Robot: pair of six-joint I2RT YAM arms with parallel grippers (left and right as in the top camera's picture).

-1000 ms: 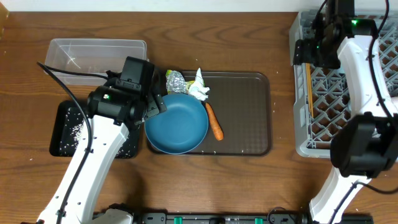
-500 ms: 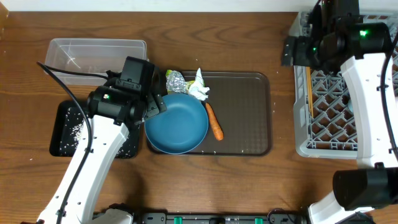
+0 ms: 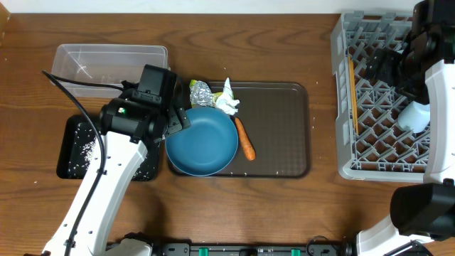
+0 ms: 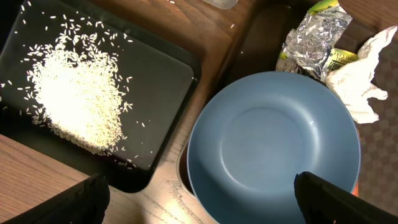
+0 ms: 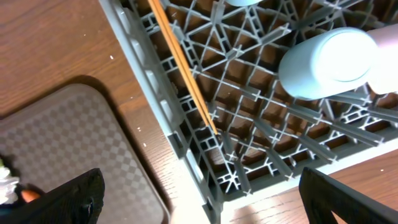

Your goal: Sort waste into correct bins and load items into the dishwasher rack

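overhead, the right jaws had released and left the chopsticks (image 3: 351, 92) loaded in the dishwasher rack (image 3: 341, 153) beside them; left jaws, released, hung over the blue plate (image 3: 202, 142).

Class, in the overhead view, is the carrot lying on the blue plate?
No, the carrot lies on the brown tray, beside the plate.
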